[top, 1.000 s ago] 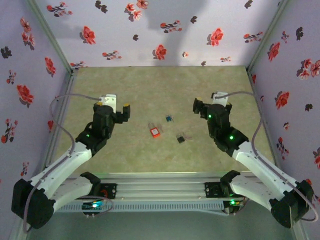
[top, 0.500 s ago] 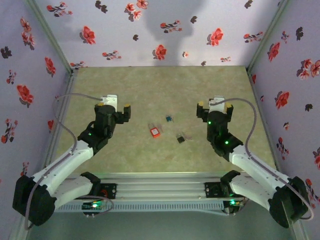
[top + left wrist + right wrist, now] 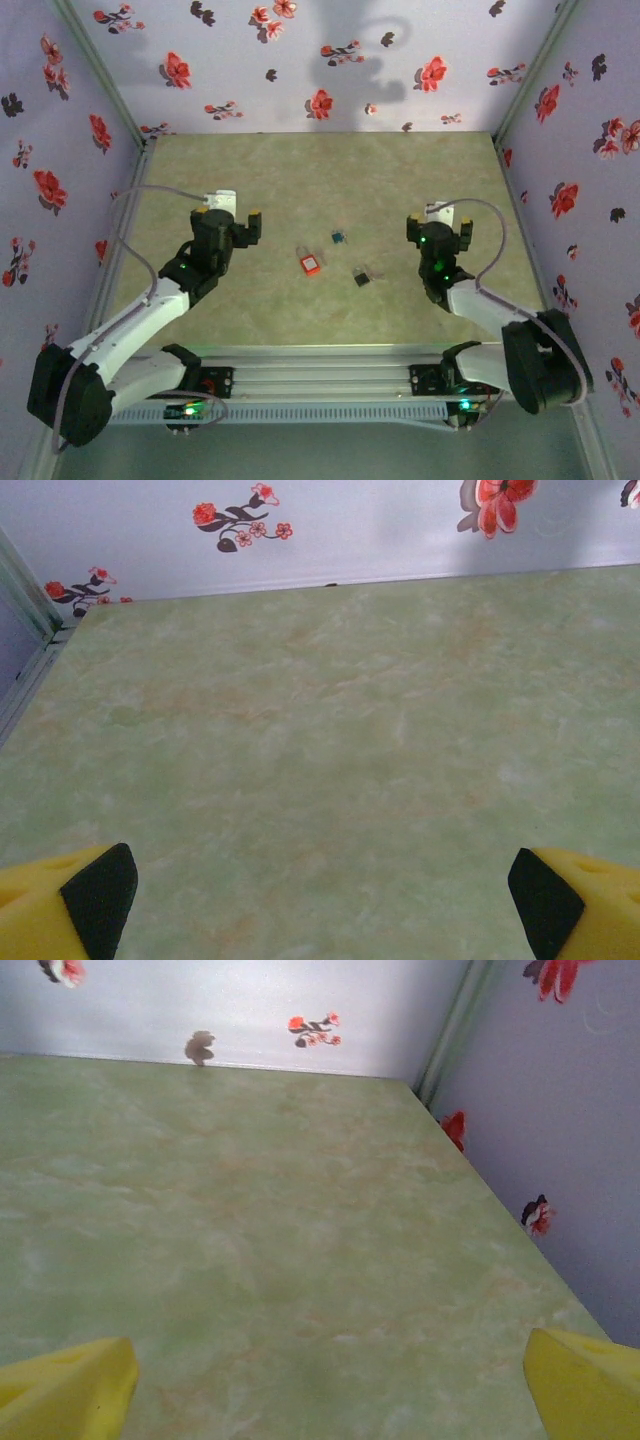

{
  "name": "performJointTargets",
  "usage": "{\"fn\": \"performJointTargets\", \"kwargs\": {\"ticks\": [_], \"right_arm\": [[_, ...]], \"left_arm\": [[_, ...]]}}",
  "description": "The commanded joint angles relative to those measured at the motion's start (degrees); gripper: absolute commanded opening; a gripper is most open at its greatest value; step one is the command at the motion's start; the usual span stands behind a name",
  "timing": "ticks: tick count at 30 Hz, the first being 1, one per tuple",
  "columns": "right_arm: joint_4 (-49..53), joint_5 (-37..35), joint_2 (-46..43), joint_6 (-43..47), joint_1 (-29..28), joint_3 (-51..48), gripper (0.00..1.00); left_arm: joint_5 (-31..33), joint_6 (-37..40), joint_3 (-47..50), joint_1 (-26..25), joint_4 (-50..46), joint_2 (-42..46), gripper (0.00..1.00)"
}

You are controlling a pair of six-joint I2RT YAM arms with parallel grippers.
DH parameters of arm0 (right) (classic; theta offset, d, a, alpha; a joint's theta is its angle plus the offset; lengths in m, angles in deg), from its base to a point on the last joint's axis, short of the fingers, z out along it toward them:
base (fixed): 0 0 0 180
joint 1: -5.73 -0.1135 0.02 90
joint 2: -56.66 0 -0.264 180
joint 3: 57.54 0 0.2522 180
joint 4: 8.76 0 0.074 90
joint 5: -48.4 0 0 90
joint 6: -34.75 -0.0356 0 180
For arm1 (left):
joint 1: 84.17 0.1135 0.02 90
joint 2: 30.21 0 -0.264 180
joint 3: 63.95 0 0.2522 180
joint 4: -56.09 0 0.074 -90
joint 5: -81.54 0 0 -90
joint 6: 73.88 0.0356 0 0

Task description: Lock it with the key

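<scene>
Left pincer (image 3: 230,213) and right pincer (image 3: 437,216) gape wide, empty. The small red-orange padlock (image 3: 311,264) lies between them — we should first drop squarely onto the small dark key (image 3: 361,277) (as we judge it) beside it.

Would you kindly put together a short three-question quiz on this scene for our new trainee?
1. Fill in: the left hand and the right hand both stand ____.
2. True or false: the lock is held by the left hand.
3. Choose one. The lock lies: A) on the table between the two hands; B) against the back wall; C) in the right hand.

Key: 1 open; 2 false; 3 A.
</scene>
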Motion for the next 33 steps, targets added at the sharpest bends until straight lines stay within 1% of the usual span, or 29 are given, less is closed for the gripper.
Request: {"fn": "performJointTargets", "kwargs": {"ticks": [1, 7, 11, 12, 13, 15, 17, 20, 21, 22, 23, 24, 25, 26, 28, 30, 31, 33], "right_arm": [[-10.3, 1.4, 3.2, 1.6, 2.6, -1.6, 0.99], [-14.8, 3.6, 8.7, 0.7, 5.7, -2.3, 0.99], [-24.1, 4.1, 15.5, 0.9, 6.5, -3.9, 0.99], [-24.0, 3.6, 16.0, 0.9, 6.5, -3.7, 0.99], [-21.2, 4.1, 15.4, 0.1, 6.9, -3.1, 0.99], [-16.4, 6.8, 14.9, -1.8, 8.8, -1.0, 0.99], [-16.4, 6.8, 15.8, -3.5, 10.2, -0.4, 0.99], [-11.6, 12.4, 16.3, -5.2, 12.8, 2.1, 0.99], [-10.8, 14.3, 16.7, -5.6, 13.8, 2.8, 0.99], [-10.6, 14.6, 16.8, -6.0, 14.3, 2.9, 0.99], [-10.7, 17.4, 16.9, -6.9, 15.1, 2.7, 0.99], [-12.8, 19.8, 17.3, -7.6, 16.4, 1.7, 0.99], [-18.5, 21.8, 18.9, -7.3, 17.0, -0.3, 0.99], [-25.2, 21.7, 21.1, -6.1, 16.8, -2.2, 0.99], [-18.0, 22.0, 17.8, -5.2, 15.4, -1.6, 0.99], [-25.1, 21.6, 20.1, -4.4, 15.4, -3.0, 0.99], [-24.8, 20.8, 20.2, -4.7, 15.4, -2.7, 0.99], [-17.7, 20.6, 18.4, -6.3, 15.8, -0.8, 0.99]], "left_arm": [[1.9, -0.9, 0.7, -0.3, 2.0, -0.6, 1.00], [2.1, -0.9, 1.2, -0.4, 2.7, -1.2, 1.00], [2.4, -0.6, 1.7, -0.3, 3.2, -1.9, 1.00], [2.5, -0.5, 1.8, -0.4, 3.3, -2.2, 1.00], [2.6, -0.3, 1.9, -0.4, 3.6, -2.4, 1.00], [3.7, -0.1, 2.5, -0.4, 4.0, -2.8, 1.00], [5.1, -0.2, 3.4, -0.4, 4.4, -3.0, 1.00], [6.7, 1.4, 5.7, -0.2, 7.2, -2.9, 1.00], [6.9, 3.0, 6.3, -0.1, 8.4, -3.0, 1.00], [7.3, 4.0, 6.7, 0.0, 9.0, -2.9, 1.00], [7.5, 4.4, 6.9, 0.3, 9.0, -2.8, 1.00], [7.7, 4.3, 7.0, 0.9, 8.8, -2.7, 1.00], [7.8, 3.8, 6.8, 1.7, 8.5, -2.5, 1.00], [7.8, 2.9, 6.6, 2.7, 7.8, -2.3, 1.00], [7.7, 0.1, 6.4, 5.3, 6.4, -2.1, 1.00], [6.6, -1.6, 6.7, 8.3, 5.8, -2.0, 1.00], [6.1, -1.9, 7.0, 9.5, 6.0, -2.2, 1.00], [4.6, -1.0, 7.7, 12.1, 6.8, -2.6, 1.00]]}}
